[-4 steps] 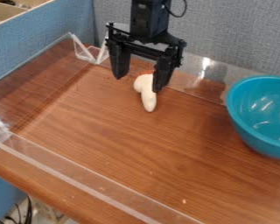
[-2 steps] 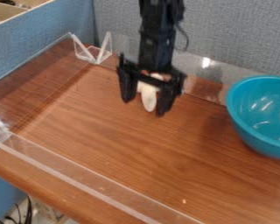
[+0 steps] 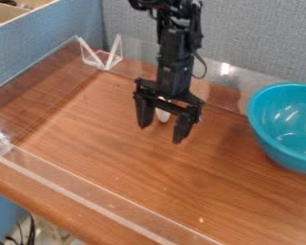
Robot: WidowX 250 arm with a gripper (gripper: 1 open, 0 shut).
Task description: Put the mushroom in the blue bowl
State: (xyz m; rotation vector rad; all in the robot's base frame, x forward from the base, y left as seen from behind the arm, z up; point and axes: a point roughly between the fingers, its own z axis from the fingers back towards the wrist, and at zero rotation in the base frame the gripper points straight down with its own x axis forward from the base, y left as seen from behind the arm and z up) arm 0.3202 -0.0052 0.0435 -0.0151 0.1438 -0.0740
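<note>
The cream-white mushroom [image 3: 163, 118] lies on the wooden table, mostly hidden between the black fingers of my gripper [image 3: 164, 122]. Only a small pale patch of it shows in the gap. My gripper has come down around it with its jaws open, one finger [image 3: 142, 113] on the left and one finger [image 3: 186, 125] on the right, tips near the tabletop. The teal-blue bowl [image 3: 287, 124] stands upright at the right edge of the view, well to the right of my gripper, with nothing visible inside.
A clear acrylic wall [image 3: 41, 77] runs around the wooden table [image 3: 130, 182], with a low rim along the near edge. Blue partition panels [image 3: 54, 38] stand behind and to the left.
My gripper has descended from above the mushroom toward the table and now straddles it, hiding most of it. The jaws stayed open. The bowl has not moved.
</note>
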